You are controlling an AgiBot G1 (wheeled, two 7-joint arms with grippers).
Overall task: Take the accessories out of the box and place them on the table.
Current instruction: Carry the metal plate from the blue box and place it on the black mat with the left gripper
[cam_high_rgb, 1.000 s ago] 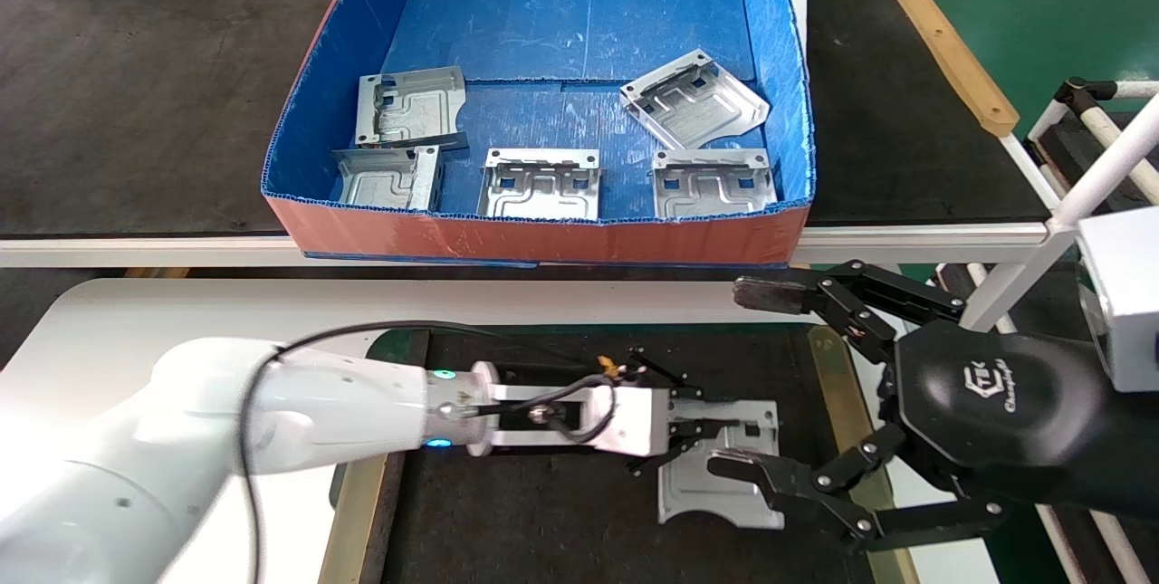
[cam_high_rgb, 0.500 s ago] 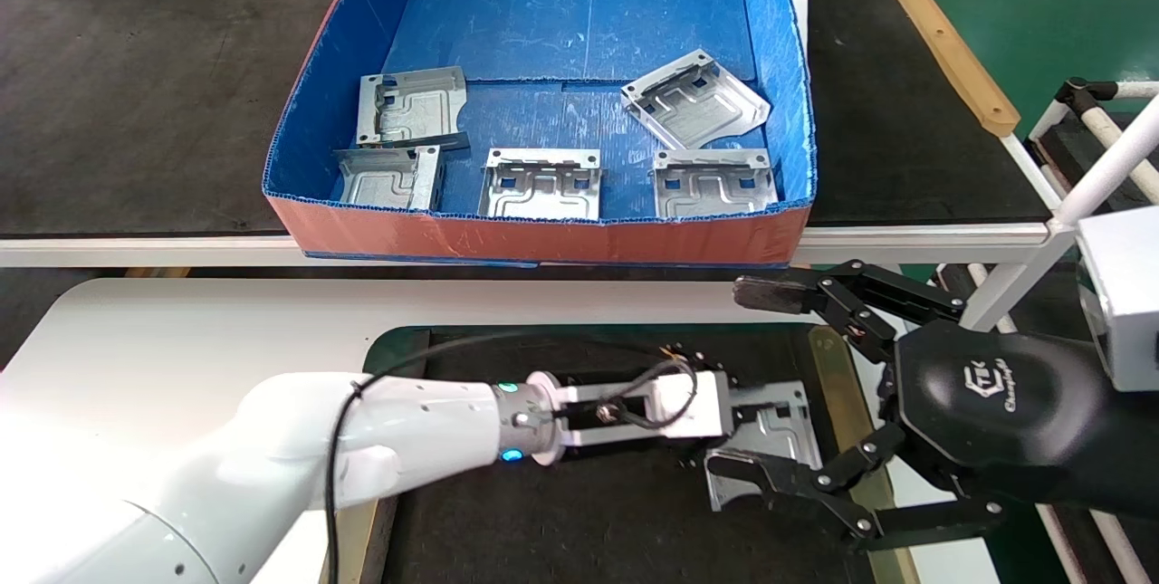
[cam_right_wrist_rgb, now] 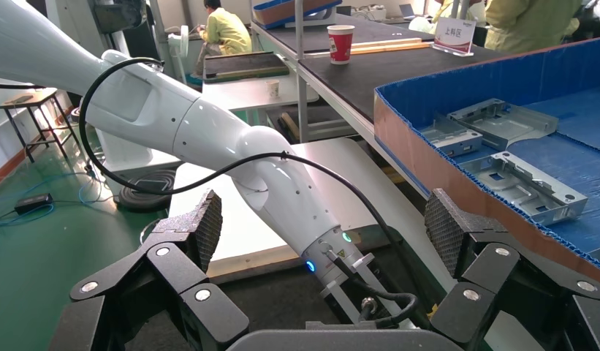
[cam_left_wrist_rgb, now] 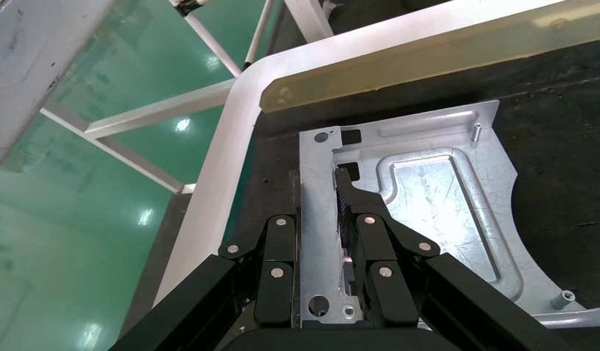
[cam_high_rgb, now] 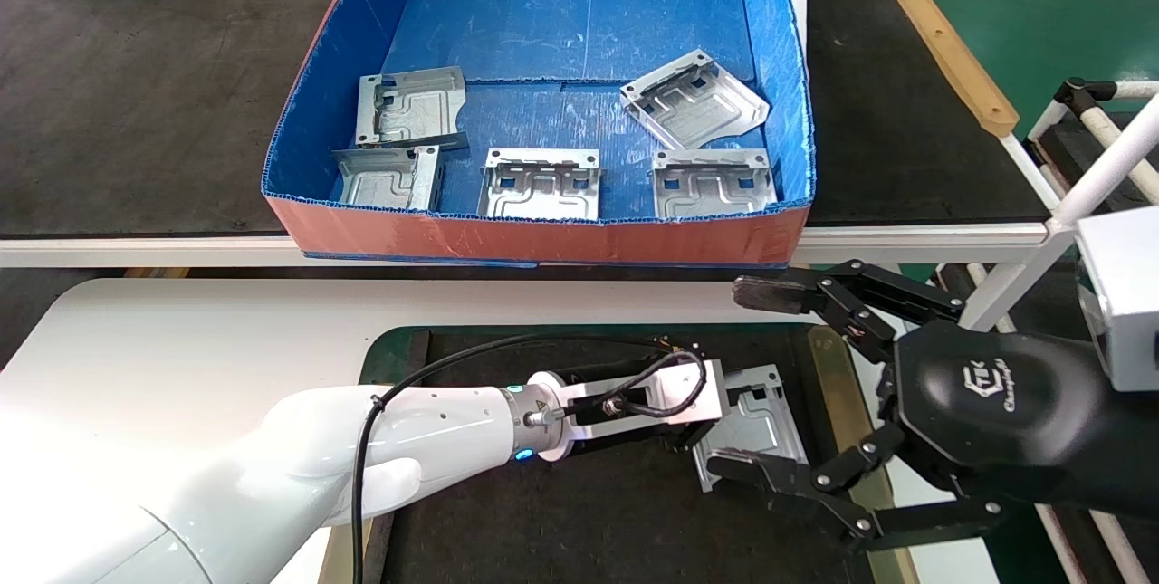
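My left end effector is low over the dark mat of the white desk, near side of the scene, and its jaws are pinched narrow on one bracket. From the wrist I see one finger on the outer side of the bent-up flange and the other on the inner side, so the flange is clamped between them. The bracket sits tilted at the right end of the mat, close to the brass strip there; whether it lies flat on the mat I cannot tell.

My right end effector is parked at the right edge of the desk, spread wide and holding nothing, its near finger crossing in front of the bracket's near corner in the head view.

Beyond, on the black desk, sits the box, blue inside and orange-red outside. Five brackets lie in it: two at the left, touching or overlapping, one in the middle by the near wall, one at the near right, and one just beyond it, tilted.
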